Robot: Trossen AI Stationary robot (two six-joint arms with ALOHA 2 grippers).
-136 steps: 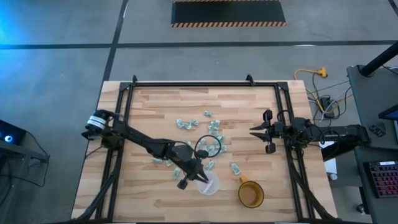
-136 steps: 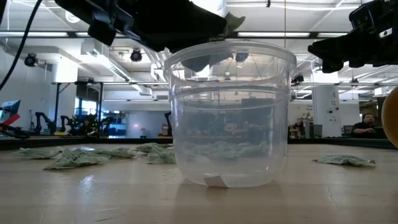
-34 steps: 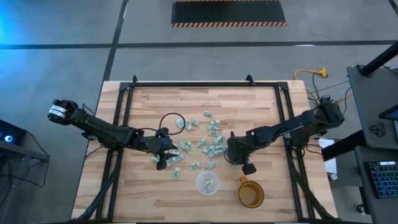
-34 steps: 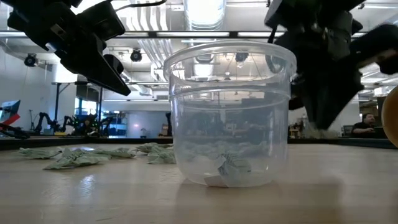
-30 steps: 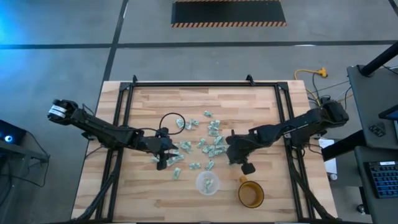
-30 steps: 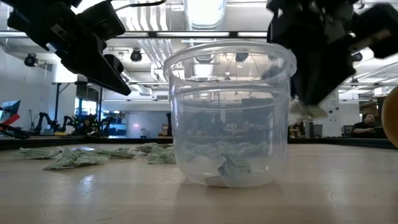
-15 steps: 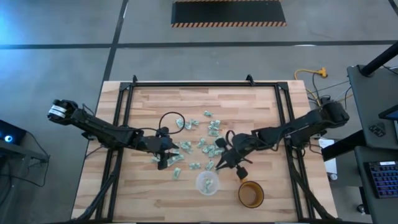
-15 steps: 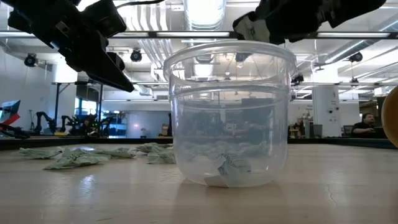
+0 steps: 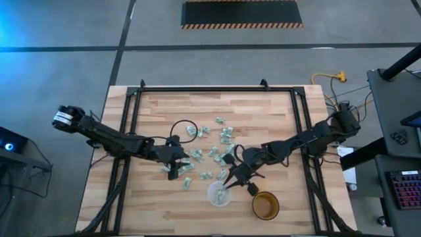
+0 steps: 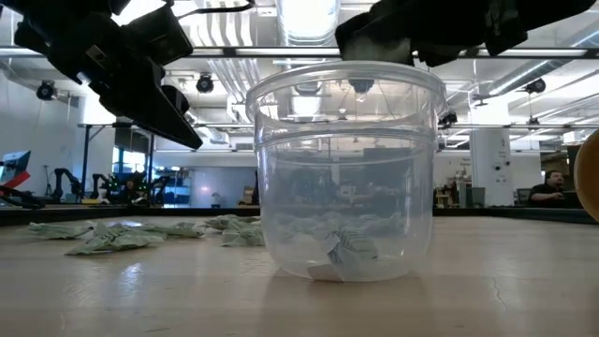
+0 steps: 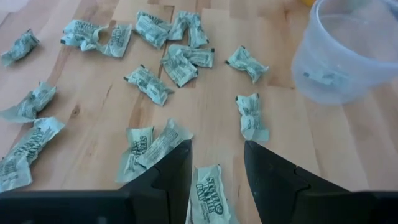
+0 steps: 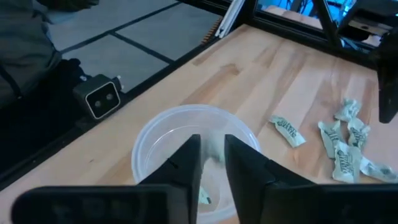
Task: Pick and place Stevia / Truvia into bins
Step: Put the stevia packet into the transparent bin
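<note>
Pale butcher-block wooden tabletop (image 9: 263,118) in a black frame, seen from above. Small round clear plastic cup (image 9: 220,194) with a whitish rim: standing upright at about 6 o'clock of the tabletop's centre, near the front edge; the low view shows one or two crumpled sachets lying on its floor (image 10: 342,255). Amber-orange mug (image 9: 265,205): just beside the cup, at its 4 o'clock, not touching. Pale green and white paper sachets (image 9: 214,153): many, loose and crumpled, scattered over the middle of the tabletop, at 12 o'clock of the cup and spreading toward 10 o'clock. Right tool (image 9: 228,185): reaching in from the 3 o'clock side, tip directly over the cup's rim on its 1 o'clock side; in the right wrist view its two dark fingers (image 12: 245,165) stand a narrow gap apart above the cup's mouth (image 12: 196,155), with a pale blurred scrap between them; whether that scrap is gripped cannot be told. Left tool (image 9: 172,170): low over the sachets at 10 o'clock of the cup, well apart from it; in the left wrist view its fingers (image 11: 270,171) are spread, straddling one sachet (image 11: 208,186) that lies flat on the wood, not closed on it.
</note>
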